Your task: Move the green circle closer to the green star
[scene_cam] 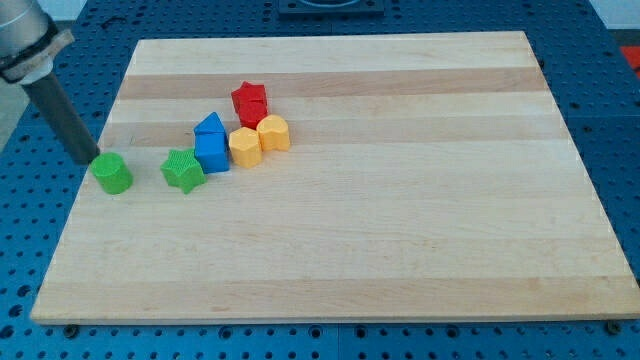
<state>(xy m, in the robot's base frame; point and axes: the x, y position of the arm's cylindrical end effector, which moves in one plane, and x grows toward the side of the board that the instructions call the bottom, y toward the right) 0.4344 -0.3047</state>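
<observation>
The green circle (pixel 113 173) sits near the board's left edge. The green star (pixel 183 170) lies to its right, a small gap apart, touching the blue block. My tip (pixel 90 160) is at the upper left of the green circle, right against it or nearly so. The rod rises toward the view's top left.
A blue block (pixel 211 143), a yellow pentagon-like block (pixel 245 147), a yellow block (pixel 273 132) and a red star (pixel 249 102) cluster to the right of the green star. The wooden board (pixel 400 220) lies on a blue perforated table; its left edge is near the tip.
</observation>
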